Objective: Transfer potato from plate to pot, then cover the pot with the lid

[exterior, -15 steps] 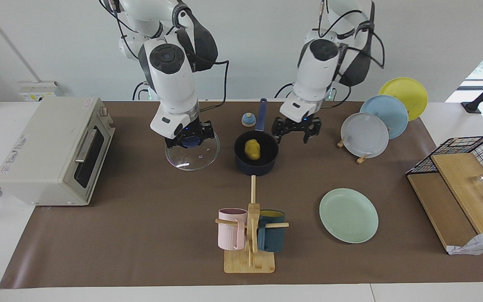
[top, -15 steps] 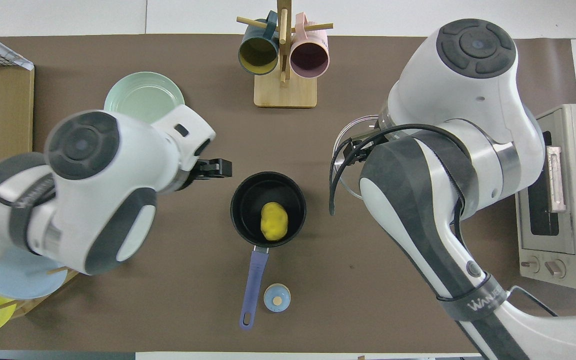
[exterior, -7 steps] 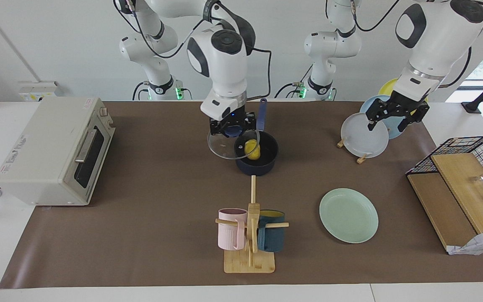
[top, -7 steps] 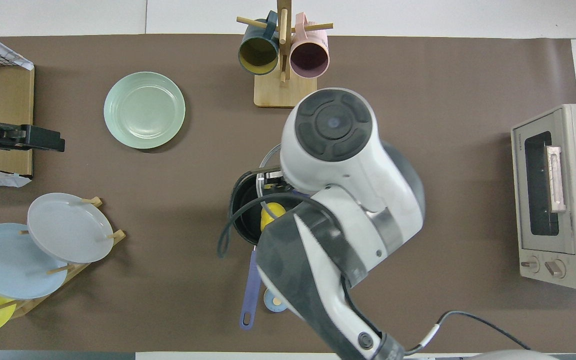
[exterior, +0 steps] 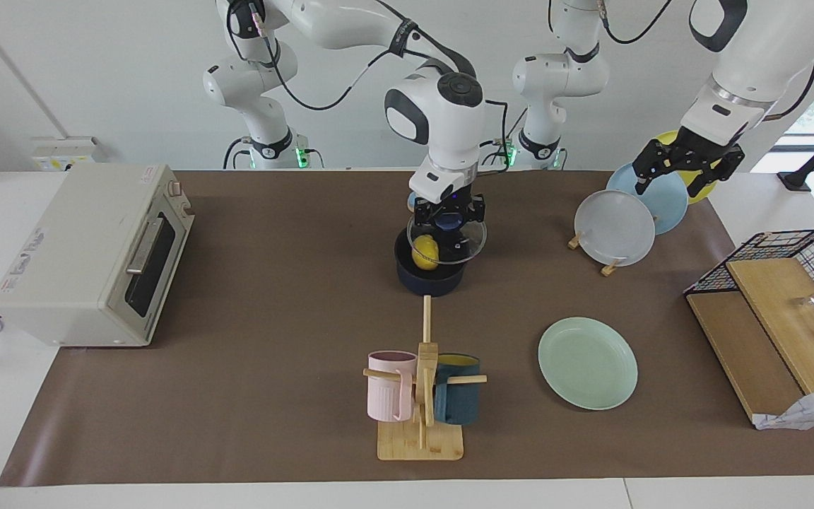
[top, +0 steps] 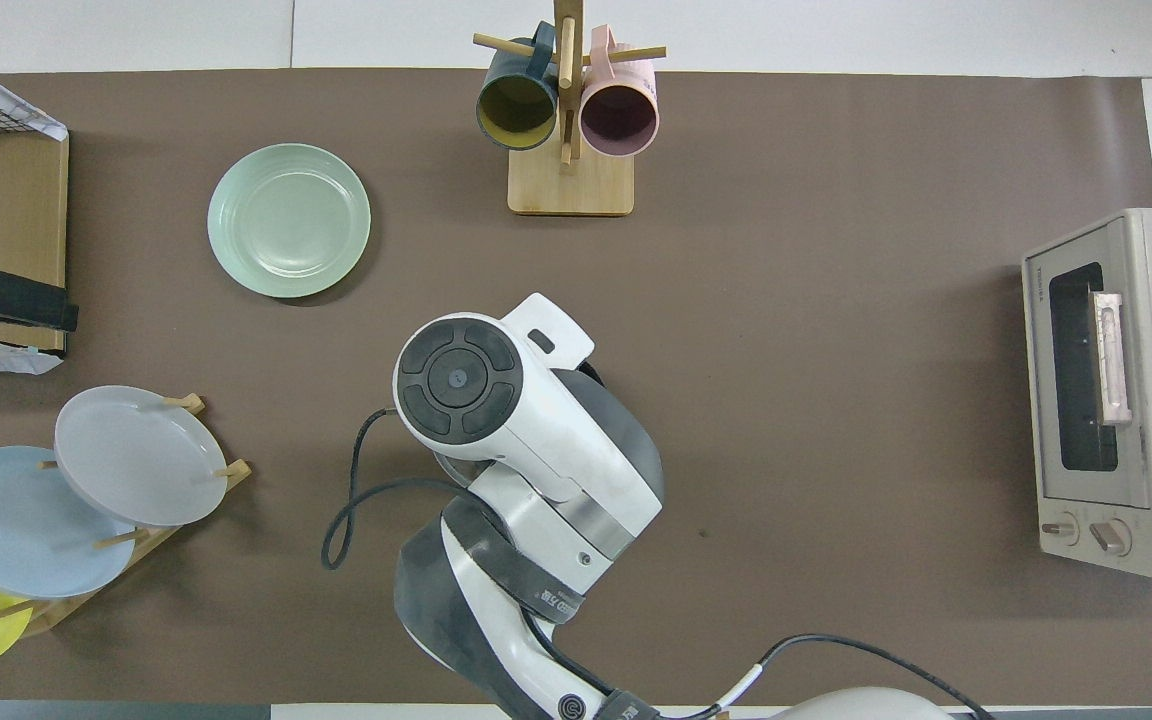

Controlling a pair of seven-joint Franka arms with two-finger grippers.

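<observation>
The dark navy pot (exterior: 432, 279) stands mid-table with the yellow potato (exterior: 425, 252) inside it. My right gripper (exterior: 447, 220) is shut on the blue knob of the clear glass lid (exterior: 465, 245). It holds the lid just above the pot's mouth, a little toward the left arm's end. In the overhead view the right arm (top: 496, 420) hides the pot, potato and lid. The mint-green plate (exterior: 587, 362) (top: 288, 220) lies empty, farther from the robots. My left gripper (exterior: 686, 172) (top: 36, 305) is open and empty, raised over the plate rack.
A toaster oven (exterior: 89, 254) stands at the right arm's end. A wooden mug tree (exterior: 421, 396) with a pink and a teal mug is farther out than the pot. A rack holds white-grey (exterior: 613, 227), light-blue and yellow plates. A wire basket (exterior: 788, 254) sits at the left arm's end.
My right gripper has carried the lid from the air beside the pot to over the pot's mouth. My left gripper has drawn away from the pot and risen over the plate rack.
</observation>
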